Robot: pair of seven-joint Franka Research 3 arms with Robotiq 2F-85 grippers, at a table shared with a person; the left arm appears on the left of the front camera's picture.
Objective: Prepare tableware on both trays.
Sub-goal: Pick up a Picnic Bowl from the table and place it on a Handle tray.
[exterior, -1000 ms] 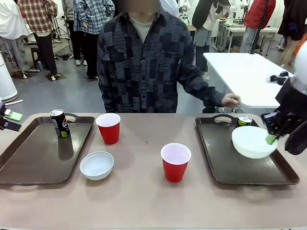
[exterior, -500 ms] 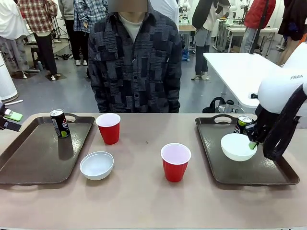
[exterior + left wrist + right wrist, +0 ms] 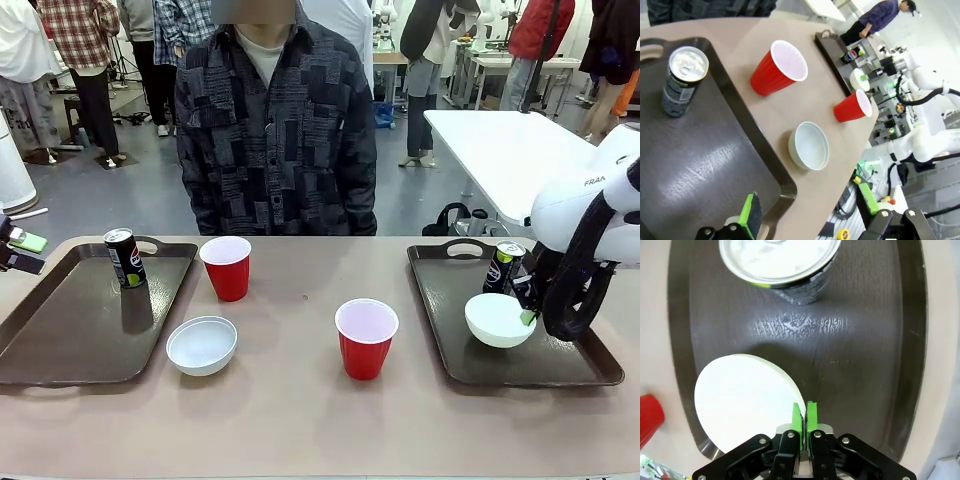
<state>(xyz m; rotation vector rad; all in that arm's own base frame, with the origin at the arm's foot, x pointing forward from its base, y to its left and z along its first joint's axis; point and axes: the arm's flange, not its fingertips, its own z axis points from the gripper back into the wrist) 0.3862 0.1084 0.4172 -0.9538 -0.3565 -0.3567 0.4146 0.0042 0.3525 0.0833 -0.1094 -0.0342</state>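
My right gripper [image 3: 527, 316] is shut on the rim of a white bowl [image 3: 498, 320], holding it low over the right tray [image 3: 470, 350], next to a black can [image 3: 502, 265]. In the right wrist view the green pads [image 3: 798, 416] pinch the bowl's [image 3: 742, 400] edge, with the can's silver top [image 3: 777, 257] ahead. My left gripper [image 3: 20, 243] hangs open beside the left tray [image 3: 70, 340], which holds a can [image 3: 124, 257]. On the bare table stand two red cups [image 3: 227, 267] [image 3: 366, 338] and a second bowl [image 3: 202, 345].
The person stands at the far side behind the table's middle, hands out of sight. In the left wrist view my open gripper [image 3: 810, 210] hovers over the left tray's near corner [image 3: 785, 187], with the can [image 3: 682, 75], a cup [image 3: 780, 67] and the bowl [image 3: 810, 146] ahead.
My right gripper has carried the bowl down and inward to the tray, beside the can. The person's hand left the right tray and the person stepped back upright.
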